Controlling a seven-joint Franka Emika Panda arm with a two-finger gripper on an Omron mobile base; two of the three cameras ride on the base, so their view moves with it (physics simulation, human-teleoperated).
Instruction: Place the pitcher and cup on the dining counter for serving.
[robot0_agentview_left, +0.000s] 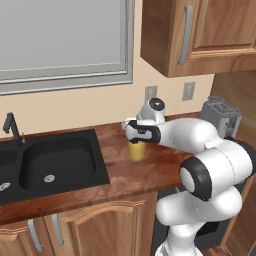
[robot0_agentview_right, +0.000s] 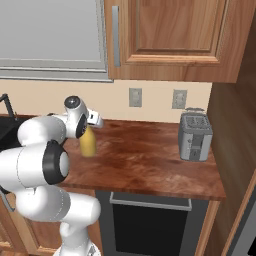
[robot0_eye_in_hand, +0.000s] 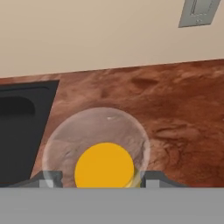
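Pitcher (robot0_agentview_left: 136, 150) stands on worktop (robot0_agentview_left: 130, 172) between sink (robot0_agentview_left: 50, 162) and toaster (robot0_agentview_left: 221, 117)

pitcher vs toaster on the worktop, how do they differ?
The pitcher is clear glass with yellow-orange contents; the toaster is opaque grey metal. The pitcher is slim and rounded, the toaster boxy and wider. The pitcher sits under the hand, near the sink; the toaster stands apart at the far end. Both stand upright on the worktop.

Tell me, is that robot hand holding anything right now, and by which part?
It cannot be told for sure. The gripper sits over the pitcher on the worktop, its fingers flanking the clear neck, but contact isn't visible.
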